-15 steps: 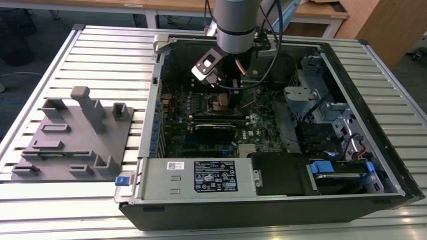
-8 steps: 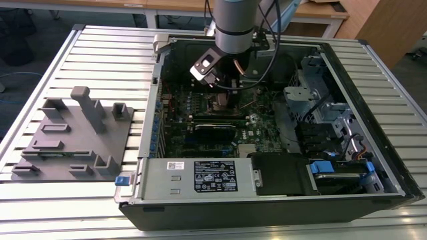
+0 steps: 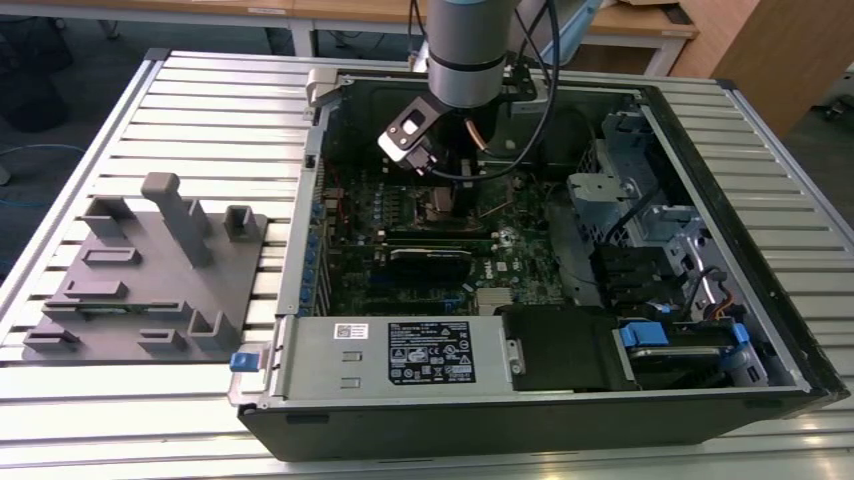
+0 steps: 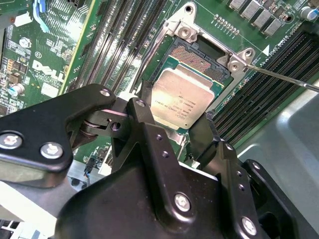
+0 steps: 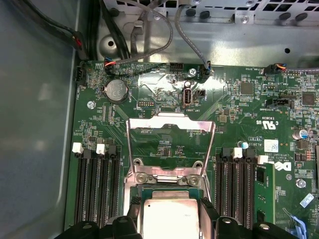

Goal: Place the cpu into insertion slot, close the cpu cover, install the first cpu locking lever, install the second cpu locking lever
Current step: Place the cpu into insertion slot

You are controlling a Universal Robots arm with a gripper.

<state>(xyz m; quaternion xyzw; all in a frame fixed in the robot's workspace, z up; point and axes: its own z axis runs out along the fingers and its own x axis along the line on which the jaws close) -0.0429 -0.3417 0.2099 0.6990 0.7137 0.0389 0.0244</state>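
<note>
The arm (image 3: 467, 45) hung over an open computer case (image 3: 534, 425) that lay on a slatted metal table (image 3: 200, 110), with a grey moulded fixture (image 3: 147, 270) beside it at the exterior view's left. The gripper (image 3: 447, 180) was low inside the case, above the green motherboard (image 3: 400, 285). In the second wrist view its black fingers (image 4: 202, 137) were clamped on the cpu (image 4: 182, 97), one on each of two opposite edges, with the chip's pale metal top facing up. The cpu sat over the insertion slot (image 4: 199, 56), and a strip of the socket's fine contacts lay uncovered beyond the chip's far edge (whether the chip rested on the socket floor or hung just above it could not be told). In the first wrist view the cpu cover (image 5: 172, 123) stood open, swung back from its hinge away from the slot, and the board showed through its square window. A thin locking lever (image 4: 279, 77) ran out from one corner of the socket frame, unlatched. Long black memory slots (image 5: 97, 184) flanked the socket on both sides, and a round coin cell (image 5: 115, 90) sat farther up the board.
</note>
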